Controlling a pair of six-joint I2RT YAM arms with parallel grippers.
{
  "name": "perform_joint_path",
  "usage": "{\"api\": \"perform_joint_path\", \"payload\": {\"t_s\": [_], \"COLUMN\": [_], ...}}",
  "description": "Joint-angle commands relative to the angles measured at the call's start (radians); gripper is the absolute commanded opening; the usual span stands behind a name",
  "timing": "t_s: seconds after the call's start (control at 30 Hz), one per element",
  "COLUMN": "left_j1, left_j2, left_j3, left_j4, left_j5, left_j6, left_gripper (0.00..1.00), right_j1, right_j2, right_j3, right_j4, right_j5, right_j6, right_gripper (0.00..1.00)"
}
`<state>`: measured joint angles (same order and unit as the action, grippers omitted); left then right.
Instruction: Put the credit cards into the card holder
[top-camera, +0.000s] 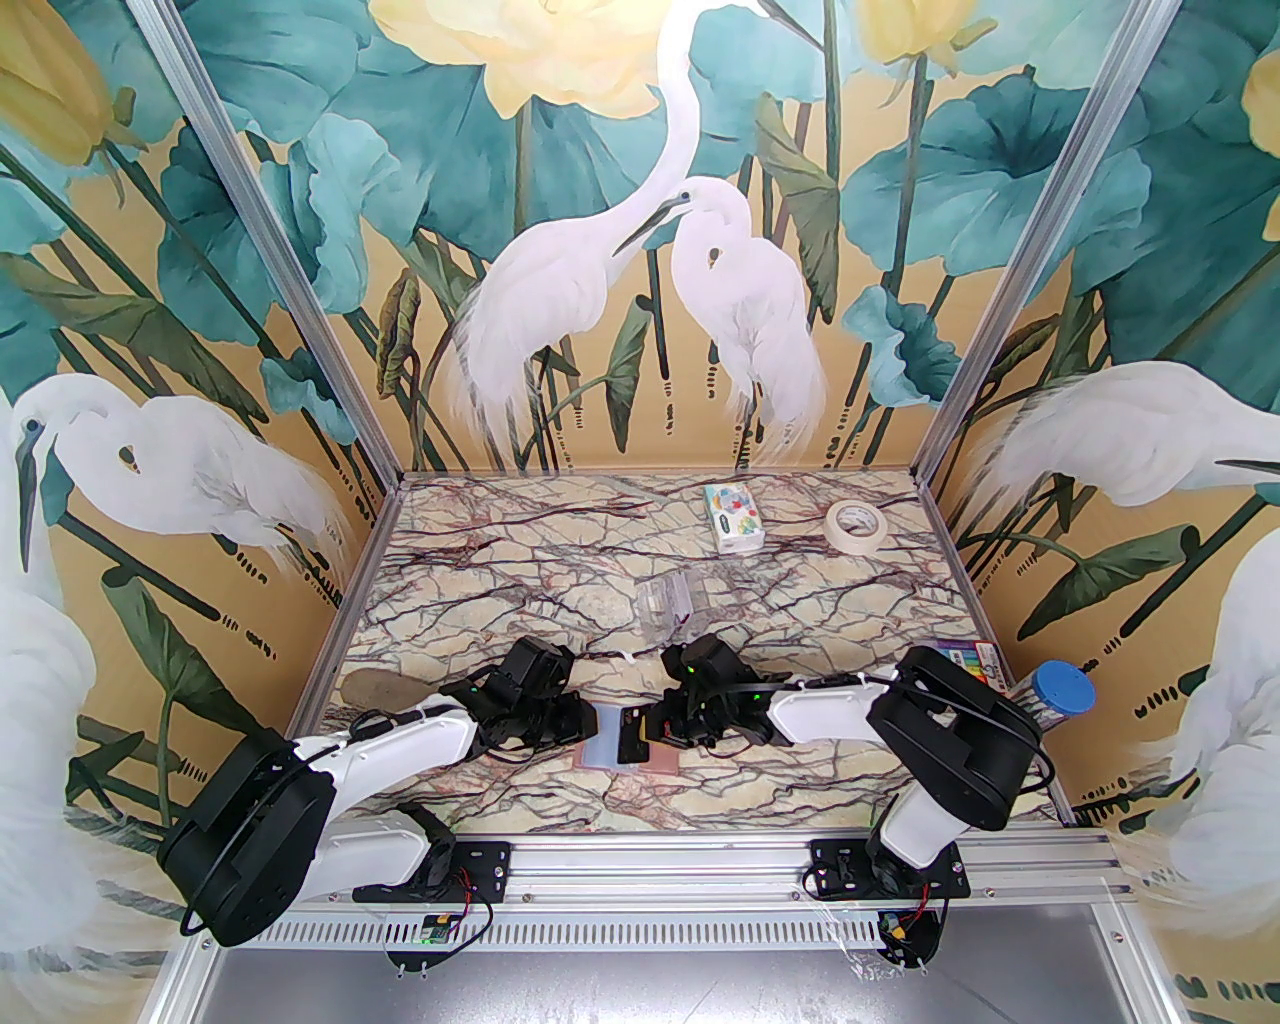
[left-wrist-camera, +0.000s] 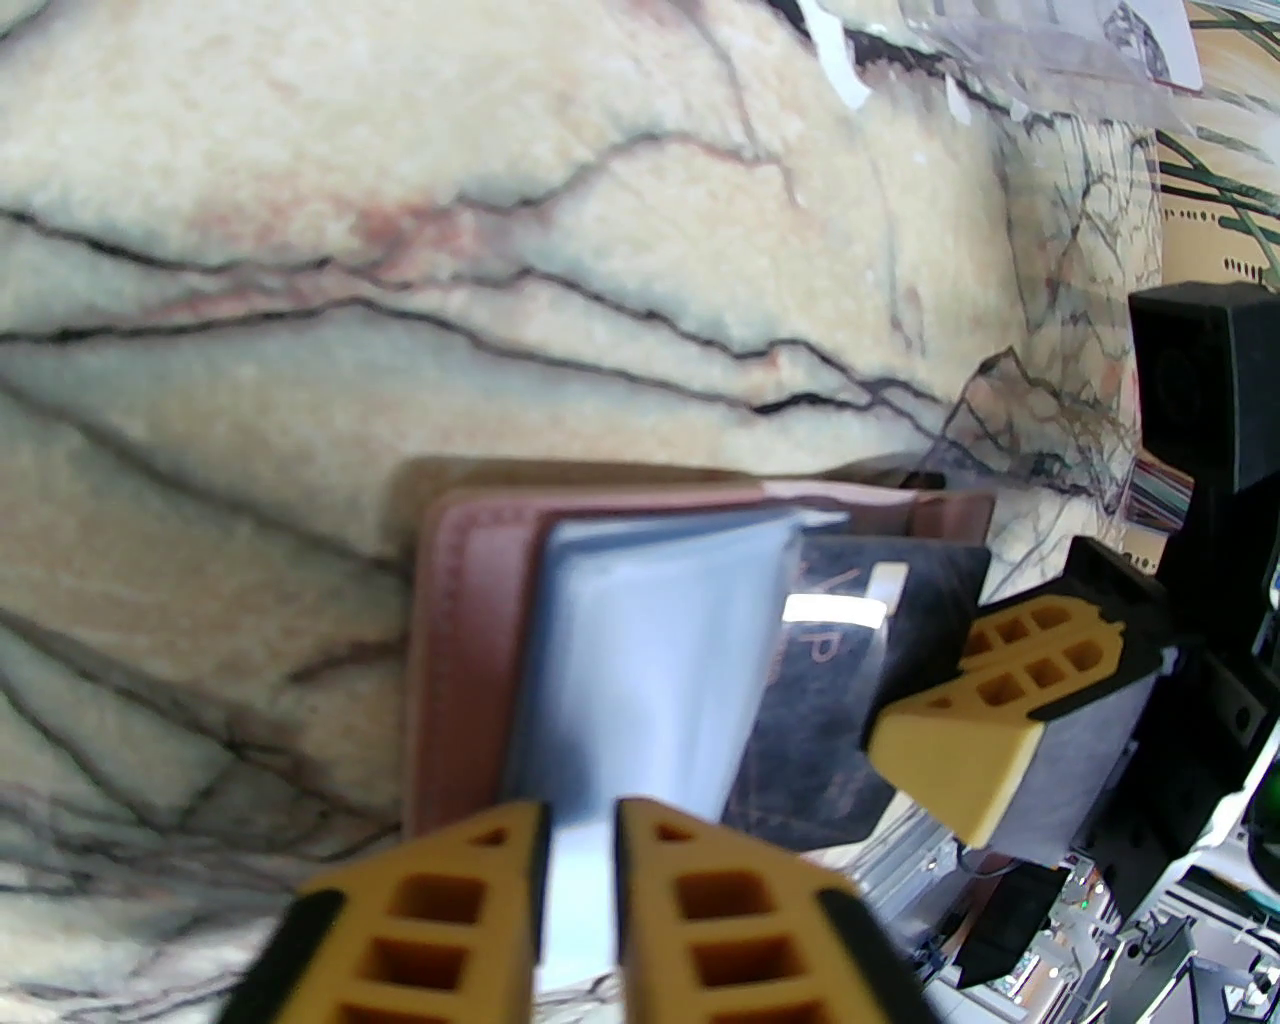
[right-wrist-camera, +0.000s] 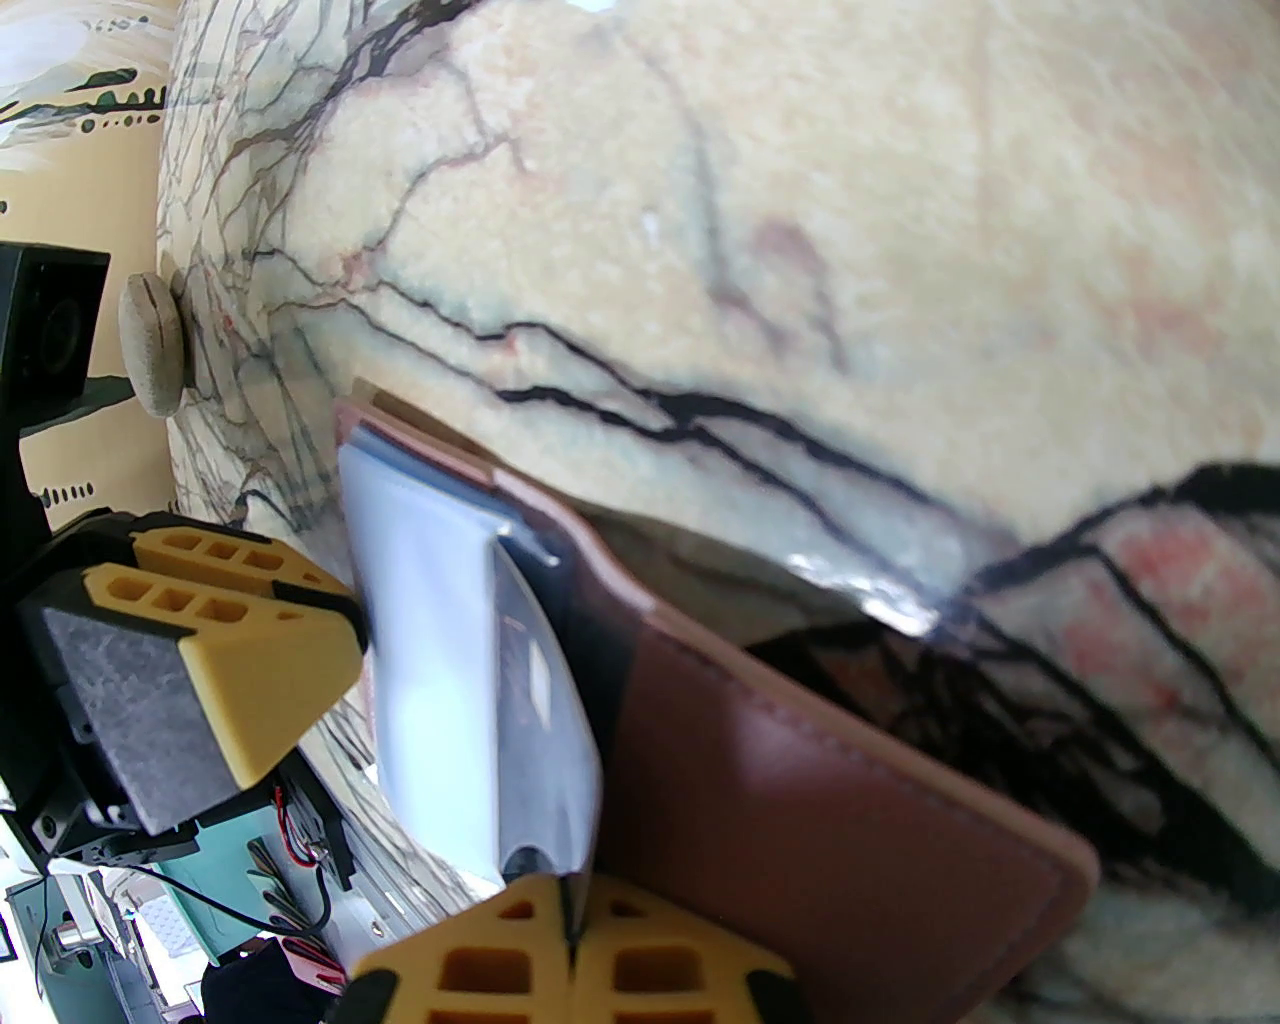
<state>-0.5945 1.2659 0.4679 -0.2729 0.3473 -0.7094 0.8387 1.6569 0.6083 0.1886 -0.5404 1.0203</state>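
The dusty-pink card holder (top-camera: 660, 768) lies open on the marble near the front edge, between both grippers. Its pale blue-white plastic sleeves (left-wrist-camera: 650, 640) fan up from the pink cover (left-wrist-camera: 455, 620). A black credit card (left-wrist-camera: 830, 720) with copper lettering lies tilted against the sleeves, partly under a clear sleeve. My right gripper (right-wrist-camera: 572, 900) is shut on that card's edge, beside the pink cover (right-wrist-camera: 820, 800). My left gripper (left-wrist-camera: 582, 830) straddles the near edge of a sleeve with a narrow gap between its fingers. Other credit cards are hidden.
A clear plastic stand (top-camera: 670, 600) sits just behind the grippers. At the back are a colourful tissue pack (top-camera: 735, 517) and a tape roll (top-camera: 857, 523). A blue-capped tube (top-camera: 1060, 690) and a colourful box (top-camera: 965, 660) stand at the right edge, a flat beige piece (top-camera: 385, 688) at the left.
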Motion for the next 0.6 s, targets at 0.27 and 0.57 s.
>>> {"api": "perform_joint_path", "payload": {"t_s": [0.27, 0.57], "left_j1": [-0.004, -0.01], "left_j2": [-0.008, 0.029], "left_j3": [0.004, -0.013], "left_j4": [-0.12, -0.086], "left_j5": [-0.076, -0.07], "left_j6": [0.023, 0.014], "left_gripper": [0.19, 0.13], "right_j1": [0.007, 0.007], "right_j2": [0.066, 0.07], "right_j3": [-0.029, -0.027], "right_j4": [-0.067, -0.062], "right_j5": [0.043, 0.039], "right_j6": [-0.013, -0.005], "right_gripper": [0.0, 0.0]}}
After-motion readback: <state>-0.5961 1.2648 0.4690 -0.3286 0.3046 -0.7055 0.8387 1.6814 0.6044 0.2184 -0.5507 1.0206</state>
